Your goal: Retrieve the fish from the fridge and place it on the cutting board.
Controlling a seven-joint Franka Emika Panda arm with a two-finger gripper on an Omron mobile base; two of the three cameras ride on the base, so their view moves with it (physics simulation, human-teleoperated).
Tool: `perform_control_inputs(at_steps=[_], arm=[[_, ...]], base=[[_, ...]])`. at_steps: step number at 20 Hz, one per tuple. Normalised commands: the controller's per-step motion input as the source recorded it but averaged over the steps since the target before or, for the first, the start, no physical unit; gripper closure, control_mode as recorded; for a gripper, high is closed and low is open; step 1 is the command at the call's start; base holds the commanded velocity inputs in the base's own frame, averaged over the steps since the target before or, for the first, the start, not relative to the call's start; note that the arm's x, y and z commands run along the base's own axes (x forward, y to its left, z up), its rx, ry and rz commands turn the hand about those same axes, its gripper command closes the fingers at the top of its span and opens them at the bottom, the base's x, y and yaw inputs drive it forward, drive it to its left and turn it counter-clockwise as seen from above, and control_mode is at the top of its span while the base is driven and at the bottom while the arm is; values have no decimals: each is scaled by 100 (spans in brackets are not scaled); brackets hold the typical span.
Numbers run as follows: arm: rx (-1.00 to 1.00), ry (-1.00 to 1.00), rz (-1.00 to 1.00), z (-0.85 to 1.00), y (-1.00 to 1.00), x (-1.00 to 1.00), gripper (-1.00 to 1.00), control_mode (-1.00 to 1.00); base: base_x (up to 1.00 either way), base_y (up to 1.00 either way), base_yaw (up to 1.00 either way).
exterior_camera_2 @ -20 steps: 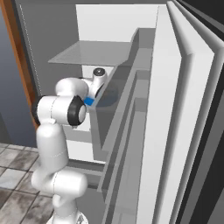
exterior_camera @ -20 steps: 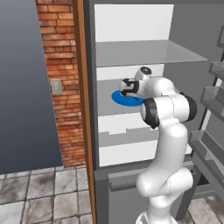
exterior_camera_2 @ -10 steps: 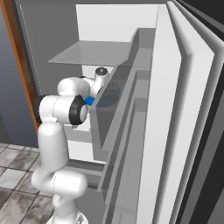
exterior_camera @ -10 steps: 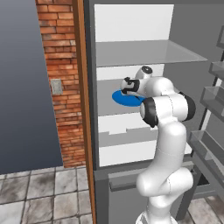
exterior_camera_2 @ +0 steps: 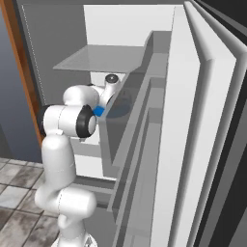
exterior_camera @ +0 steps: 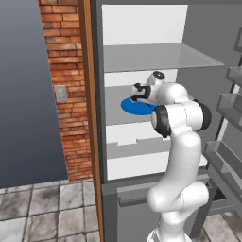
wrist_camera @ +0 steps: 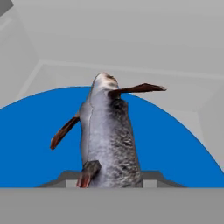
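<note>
One fish (wrist_camera: 107, 140) is all I count, lying on one blue plate (wrist_camera: 175, 148) on the fridge's (exterior_camera: 142, 28) middle shelf, under the glass shelf (exterior_camera: 160, 56). My gripper (exterior_camera: 137, 92) hangs right over that plate with the fish between the finger tips; whether they already pinch it I cannot tell (the tips are barely visible in the hand view). My worry: a shallow hold on that slick, tapering body could let it slide out on the lift, or drag the plate along.
</note>
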Motion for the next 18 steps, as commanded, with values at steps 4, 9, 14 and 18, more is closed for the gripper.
perform_control_inputs(at_steps=[4, 9, 14, 18], arm=[[0, -30, -2, 0, 0, -4, 100, -100], [2, -16, 0, 0, 0, -6, 100, -100], [2, 0, 0, 21, -1, -18, 100, -100], [5, 0, -2, 72, -5, -56, 100, -100]], base=[[0, 0, 0], [0, 0, 0], [0, 0, 0], [0, 0, 0]])
